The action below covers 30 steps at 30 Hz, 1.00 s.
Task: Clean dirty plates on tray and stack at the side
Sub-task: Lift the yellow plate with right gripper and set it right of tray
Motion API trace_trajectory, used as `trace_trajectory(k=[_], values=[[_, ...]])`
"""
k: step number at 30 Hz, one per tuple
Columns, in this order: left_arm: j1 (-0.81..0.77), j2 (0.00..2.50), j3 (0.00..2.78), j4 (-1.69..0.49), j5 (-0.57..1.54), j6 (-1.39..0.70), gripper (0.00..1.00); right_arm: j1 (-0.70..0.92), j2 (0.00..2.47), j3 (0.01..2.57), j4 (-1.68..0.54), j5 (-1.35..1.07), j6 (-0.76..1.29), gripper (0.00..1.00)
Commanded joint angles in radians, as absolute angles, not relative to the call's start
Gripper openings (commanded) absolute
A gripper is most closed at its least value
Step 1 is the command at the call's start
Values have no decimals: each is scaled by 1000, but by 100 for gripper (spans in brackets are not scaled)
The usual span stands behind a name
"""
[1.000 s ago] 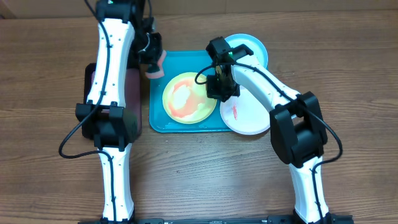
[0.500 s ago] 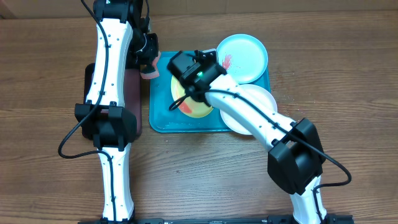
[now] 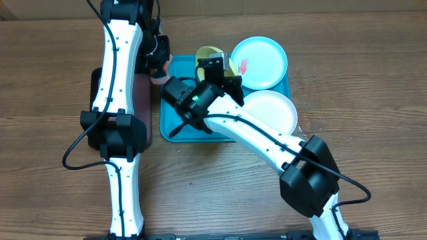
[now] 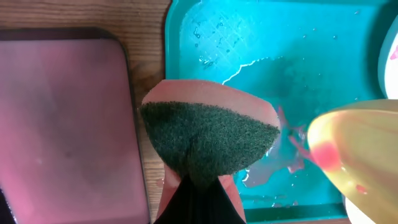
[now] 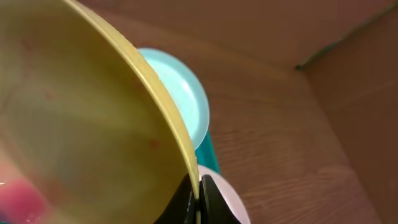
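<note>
The wet teal tray (image 4: 280, 43) lies mid-table. Over its far edge the yellow-green plate (image 3: 207, 55) stands tilted, red-smeared, rim pinched by the right gripper (image 5: 199, 186). Smeared light blue plate (image 3: 265, 63) far right, white plate (image 3: 277, 110) near right. The left gripper (image 3: 158, 65) clamps a sponge (image 4: 208, 140) at the tray's left.

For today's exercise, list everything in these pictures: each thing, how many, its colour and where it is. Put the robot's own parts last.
Yellow-green round plastic plate: one, red-smeared, lifted and tilted above the tray.
Light blue round plastic plate: one, red smear, tray's far right corner.
White round plastic plate: one, tray's right edge.
Large teal rectangular plastic tray: one, wet, mid-table.
Sponge: one, pink with a dark green scouring face, over the teal tray's left rim.
Smaller black-rimmed tray: one, pinkish inside, left of the teal tray.
Wooden table: one, brown.
Left gripper: shut on the sponge.
Right gripper: pinching the yellow-green plate's rim.
</note>
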State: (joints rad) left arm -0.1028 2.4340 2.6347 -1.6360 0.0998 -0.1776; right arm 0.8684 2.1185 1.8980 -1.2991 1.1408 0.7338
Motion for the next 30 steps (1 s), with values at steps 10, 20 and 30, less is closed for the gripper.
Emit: trace_trajectory(k=[10,20,30], values=[[-105,2421,2652,-1622,93,-189,4,897,2021,1922,-1298,1369,785,4],[-105,2421,2646,-1620,93,-207,4,897,1956,1922,-1297,1368,786,4],[-105,2421,2645,-1618,93,-207,4,779,1956,1917,-1304,710,721,4]])
